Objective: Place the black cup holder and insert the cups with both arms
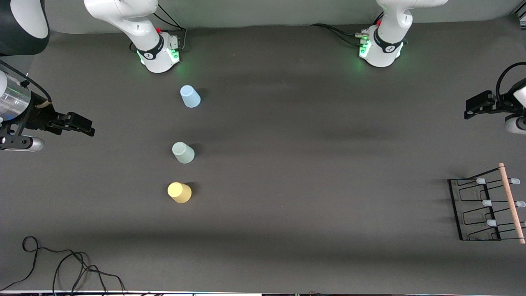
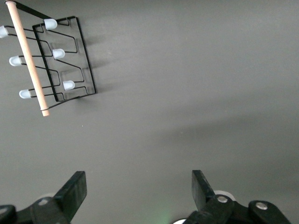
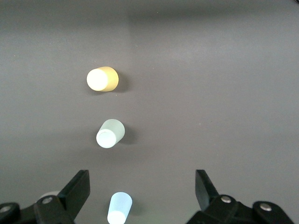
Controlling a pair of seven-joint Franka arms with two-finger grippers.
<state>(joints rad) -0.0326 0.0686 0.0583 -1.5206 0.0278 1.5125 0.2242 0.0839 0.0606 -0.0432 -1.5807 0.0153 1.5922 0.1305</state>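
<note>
Three upturned cups stand in a row toward the right arm's end: light blue (image 1: pixel 190 96) nearest the bases, pale green (image 1: pixel 183 152) in the middle, yellow (image 1: pixel 179 192) nearest the front camera. The black cup holder (image 1: pixel 455 209) with its wooden handle (image 1: pixel 511 203) stands at the left arm's end. My right gripper (image 1: pixel 82 123) is open and empty, up over the table's edge at the right arm's end. Its wrist view (image 3: pixel 142 189) shows the blue (image 3: pixel 119 208), green (image 3: pixel 110 133) and yellow (image 3: pixel 102 79) cups below. My left gripper (image 1: pixel 476 105) is open and empty (image 2: pixel 138 186), with the holder (image 2: pixel 58 53) below it.
Loose black cables (image 1: pixel 61 263) lie at the table's front corner at the right arm's end. The arm bases (image 1: pixel 160 53) (image 1: pixel 380 49) stand along the back edge. Bare dark mat (image 1: pixel 312 172) lies between the cups and the holder.
</note>
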